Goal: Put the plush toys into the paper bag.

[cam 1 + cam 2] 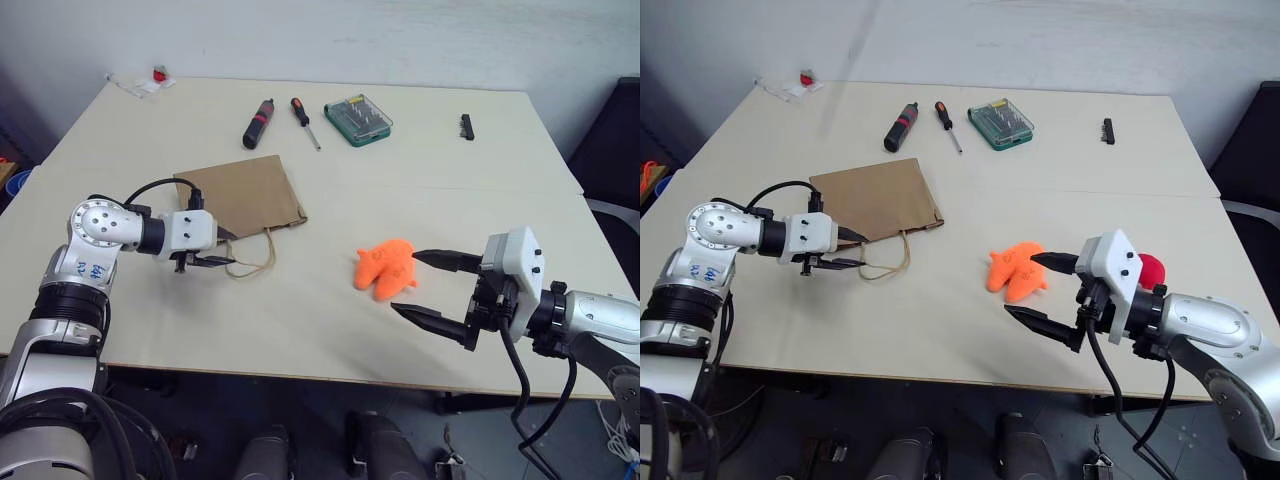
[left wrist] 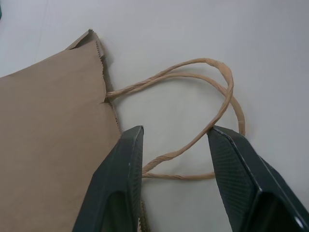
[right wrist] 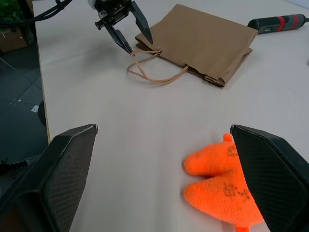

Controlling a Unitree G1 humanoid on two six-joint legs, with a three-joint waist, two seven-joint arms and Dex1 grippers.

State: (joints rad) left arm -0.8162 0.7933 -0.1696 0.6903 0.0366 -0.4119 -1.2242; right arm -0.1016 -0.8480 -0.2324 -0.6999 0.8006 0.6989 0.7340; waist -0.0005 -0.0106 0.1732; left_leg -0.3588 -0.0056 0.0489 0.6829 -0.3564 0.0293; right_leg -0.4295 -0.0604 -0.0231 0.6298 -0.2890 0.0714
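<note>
Nearest the robot, the right gripper [image 1: 1042, 288] hangs well above the pale wooden counter [image 1: 330, 330] with its two black fingers spread wide and empty, one on each side of the near edge of the bright orange, lobed plush toy [image 1: 386, 268], not yet touching it. Just behind that gripper's white housing peeks the smaller red rounded plush toy [image 1: 1151, 268], lying on the counter.

Further left, the left gripper [image 1: 222, 248] hovers above the mouth of the flat brown kraft paper bag [image 1: 240, 195], which lies on its side. Its fingers are partly apart, straddling the tan twisted-paper loop handles [image 2: 203, 106]; the strands run between them, and no firm pinch shows yet.

The step in hand looks like taking hold of the handles to open or steady the bag. To do it well, the fingers should close on both strands together, close to where they meet the bag's edge, then lift gently so the mouth gapes rather than the whole bag sliding.

Towards the far edge lie a black-and-red power screwdriver [image 1: 258, 123], a slim screwdriver [image 1: 305, 123], a green bit case [image 1: 357, 119] and a small black part [image 1: 466, 126].
</note>
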